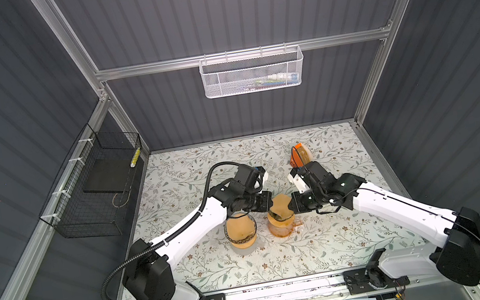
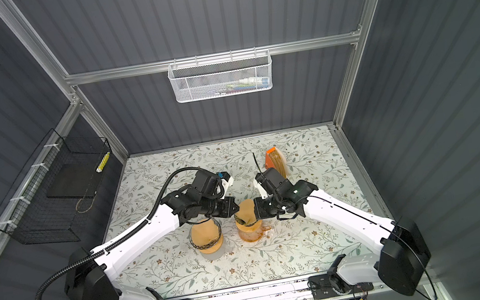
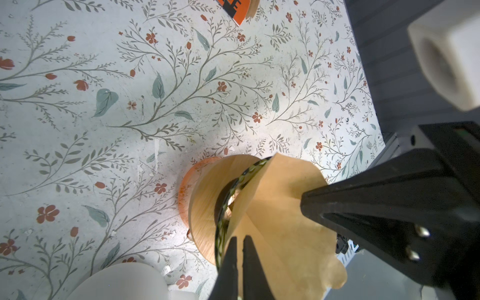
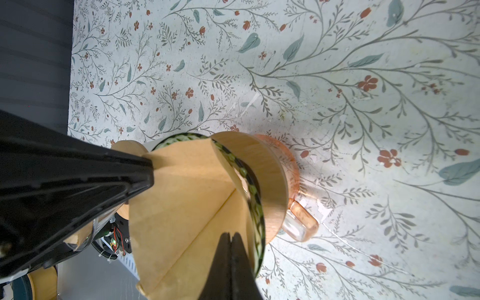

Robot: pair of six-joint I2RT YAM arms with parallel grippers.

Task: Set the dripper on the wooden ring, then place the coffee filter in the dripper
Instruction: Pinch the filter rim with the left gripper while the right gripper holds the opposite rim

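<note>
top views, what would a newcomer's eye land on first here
Mid-table, both arms' jaws pinch one tan coffee filter from opposite sides, over the dripper on an orange glass mug. Left of it, under the left arm, stands a second dripper lined with paper; an orange packet sits at the far side.

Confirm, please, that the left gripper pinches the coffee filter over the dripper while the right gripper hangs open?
Not quite: the right gripper is also shut on the coffee filter, as the right wrist view shows. The left gripper does pinch it over the dripper.
</note>
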